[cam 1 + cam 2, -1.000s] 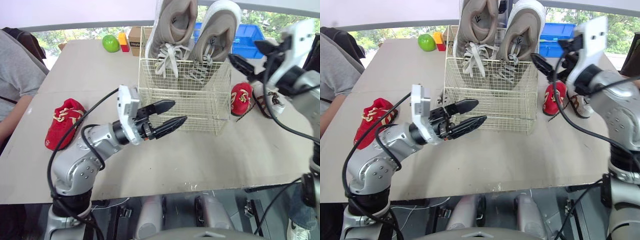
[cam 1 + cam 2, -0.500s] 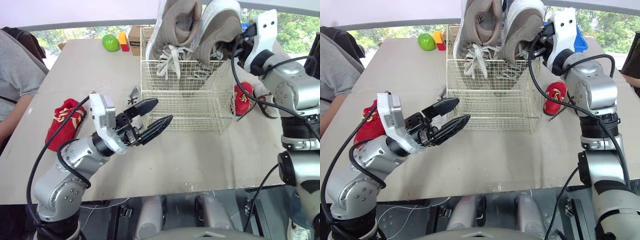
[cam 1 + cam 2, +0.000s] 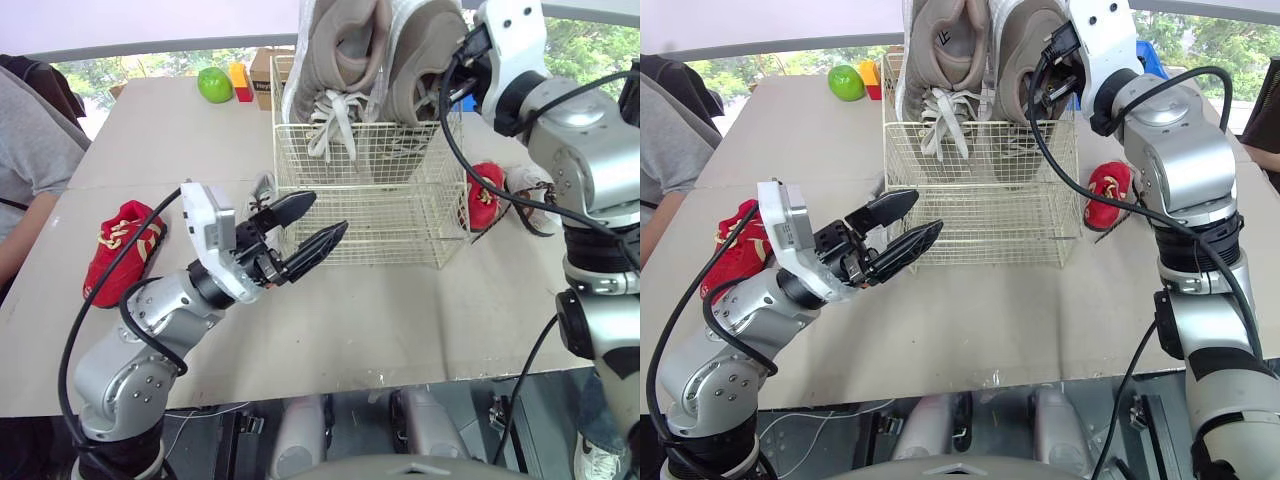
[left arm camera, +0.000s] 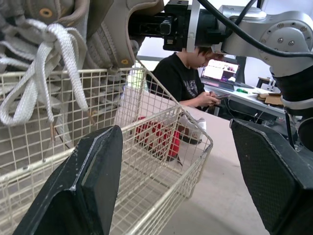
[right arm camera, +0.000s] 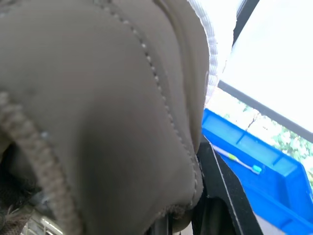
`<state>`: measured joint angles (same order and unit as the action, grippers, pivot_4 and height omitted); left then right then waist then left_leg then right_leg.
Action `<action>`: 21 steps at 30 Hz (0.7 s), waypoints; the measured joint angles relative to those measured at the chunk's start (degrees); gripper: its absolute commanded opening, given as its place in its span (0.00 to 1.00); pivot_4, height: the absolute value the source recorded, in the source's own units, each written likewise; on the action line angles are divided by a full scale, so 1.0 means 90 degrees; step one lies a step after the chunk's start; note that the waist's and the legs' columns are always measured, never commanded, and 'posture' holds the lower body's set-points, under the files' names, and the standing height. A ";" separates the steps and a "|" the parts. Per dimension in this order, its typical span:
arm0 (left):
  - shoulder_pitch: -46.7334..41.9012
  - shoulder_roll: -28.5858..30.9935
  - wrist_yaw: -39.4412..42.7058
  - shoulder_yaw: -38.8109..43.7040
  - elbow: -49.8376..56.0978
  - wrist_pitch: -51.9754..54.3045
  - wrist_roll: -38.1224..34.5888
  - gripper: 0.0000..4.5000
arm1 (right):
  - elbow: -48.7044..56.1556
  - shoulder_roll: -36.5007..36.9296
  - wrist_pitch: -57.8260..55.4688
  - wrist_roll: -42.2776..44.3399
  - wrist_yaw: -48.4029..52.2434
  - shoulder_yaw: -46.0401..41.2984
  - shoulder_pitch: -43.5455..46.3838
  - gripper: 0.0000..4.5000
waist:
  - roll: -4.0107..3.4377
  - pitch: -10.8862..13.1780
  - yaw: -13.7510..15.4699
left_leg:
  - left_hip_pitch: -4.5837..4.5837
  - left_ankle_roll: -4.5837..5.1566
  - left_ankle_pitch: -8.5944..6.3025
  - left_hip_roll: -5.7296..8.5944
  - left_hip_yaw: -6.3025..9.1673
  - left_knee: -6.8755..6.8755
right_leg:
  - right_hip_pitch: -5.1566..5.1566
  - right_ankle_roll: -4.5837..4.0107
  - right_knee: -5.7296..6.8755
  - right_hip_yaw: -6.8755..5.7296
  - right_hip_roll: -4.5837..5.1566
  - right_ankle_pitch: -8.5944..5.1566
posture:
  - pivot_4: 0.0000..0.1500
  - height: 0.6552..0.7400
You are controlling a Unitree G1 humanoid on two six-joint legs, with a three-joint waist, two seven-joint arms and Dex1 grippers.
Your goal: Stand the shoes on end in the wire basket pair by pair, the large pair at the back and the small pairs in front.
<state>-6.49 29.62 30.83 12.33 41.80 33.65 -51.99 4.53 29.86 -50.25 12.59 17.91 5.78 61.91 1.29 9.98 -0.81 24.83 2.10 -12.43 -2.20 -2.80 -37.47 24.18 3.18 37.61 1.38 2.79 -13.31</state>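
left end effector [image 3: 328, 212] released, before basket [image 3: 400, 215] | right end effector [image 3: 462, 72] seemingly grasping grey shoe [image 3: 425, 50] | red shoe [image 3: 120, 250] aside

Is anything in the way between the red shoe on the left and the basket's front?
Yes. Between the red shoe and the basket are a small grey shoe by the basket's left corner and the open left pincer, hovering before its front wall.
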 measured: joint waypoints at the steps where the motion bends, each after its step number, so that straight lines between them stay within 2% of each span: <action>1: 0.0000 0.0000 0.0001 -0.0051 -0.0005 -0.0006 0.0001 0.85 | 0.0015 0.0078 -0.0152 -0.0054 0.0076 0.0049 0.0038 0.01 | 0.0000 0.0000 0.0001 | 0.0001 0.0000 0.0000 0.0000 0.0000 0.0002 | 0.0000 0.0000 0.0000 -0.0001 0.0000 0.0000 | 1.00 1.00; 2: 0.0001 -0.0001 0.0004 -0.0089 -0.0007 -0.0010 0.0001 0.85 | 0.0014 0.0106 -0.0234 -0.0055 0.0133 0.0045 0.0061 0.01 | 0.0000 0.0000 0.0002 | 0.0000 0.0000 0.0000 0.0000 0.0001 0.0003 | 0.0000 0.0000 -0.0002 -0.0002 0.0000 0.0000 | 1.00 1.00; 3: 0.0001 0.0000 0.0005 -0.0122 -0.0012 -0.0016 0.0002 0.85 | 0.0014 0.0088 -0.0310 -0.0032 0.0185 0.0015 0.0090 0.08 | 0.0000 0.0000 0.0005 | 0.0000 0.0000 0.0000 0.0000 0.0001 0.0004 | 0.0000 0.0000 -0.0003 -0.0002 0.0000 0.0000 | 1.00 1.00; 4: -0.0001 -0.0001 0.0011 -0.0145 -0.0023 -0.0026 0.0002 0.85 | 0.0015 0.0053 -0.0374 -0.0003 0.0233 -0.0041 0.0098 0.20 | 0.0001 0.0000 0.0004 | 0.0000 0.0000 0.0000 0.0000 0.0002 0.0004 | 0.0000 0.0000 -0.0003 -0.0003 0.0000 0.0000 | 1.00 1.00; 5: -0.0001 -0.0001 0.0012 -0.0145 -0.0032 -0.0030 0.0002 0.85 | 0.0014 0.0053 -0.0386 0.0013 0.0269 -0.0042 0.0089 0.28 | 0.0001 0.0000 0.0004 | 0.0000 0.0000 0.0000 0.0001 0.0002 0.0004 | 0.0000 0.0000 -0.0003 -0.0003 0.0000 0.0000 | 1.00 1.00; 6: -0.0001 -0.0001 0.0016 -0.0152 -0.0050 -0.0034 0.0002 0.85 | 0.0015 0.0053 -0.0390 0.0026 0.0327 -0.0047 0.0059 0.32 | 0.0001 0.0000 0.0003 | 0.0000 0.0000 0.0000 0.0001 0.0001 0.0004 | 0.0000 0.0000 -0.0003 -0.0002 0.0000 0.0000 | 1.00 1.00; 10: -0.0007 0.0000 0.0086 -0.0185 -0.0194 -0.0045 -0.0010 0.85 | 0.0268 0.0248 -0.0531 0.0229 0.0573 -0.0382 -0.0255 0.79 | 0.0001 0.0000 0.0017 | 0.0003 0.0000 0.0000 0.0002 0.0002 0.0004 | 0.0000 0.0000 -0.0005 -0.0003 0.0002 0.0000 | 1.00 1.00; 11: -0.0005 0.0001 0.0117 -0.0186 -0.0218 -0.0044 -0.0029 0.85 | 0.0420 0.0349 -0.0590 0.0310 0.0653 -0.0526 -0.0359 0.85 | 0.0001 0.0000 0.0024 | 0.0004 0.0000 0.0000 0.0002 0.0003 0.0004 | 0.0000 0.0000 -0.0006 -0.0004 0.0002 0.0000 | 1.00 1.00; 18: 0.0013 0.0083 0.0381 -0.0280 -0.0258 0.0094 -0.0382 0.85 | 0.1428 0.1248 -0.1200 0.1014 0.1219 -0.1710 -0.1178 0.85 | 0.0001 0.0000 -0.0007 | 0.0000 0.0001 0.0000 0.0000 0.0002 0.0004 | -0.0002 -0.0004 -0.0013 0.0002 -0.0004 -0.0003 | 1.00 1.00; 21: 0.0002 0.0222 0.0538 -0.0393 -0.0285 0.0223 -0.0572 0.85 | 0.1995 0.1696 -0.1801 0.1625 0.1570 -0.2748 -0.1949 0.85 | 0.0002 0.0000 0.0034 | 0.0001 0.0001 0.0000 -0.0002 0.0005 0.0004 | -0.0005 -0.0004 -0.0013 -0.0004 -0.0004 -0.0003 | 1.00 1.00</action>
<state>-6.47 31.61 35.67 8.79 39.23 35.66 -57.14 22.48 45.12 -66.46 27.21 32.04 -18.95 44.36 1.30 9.99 -0.51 24.84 2.10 -12.44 -2.22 -2.75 -37.43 24.13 3.14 37.49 1.35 2.75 -13.34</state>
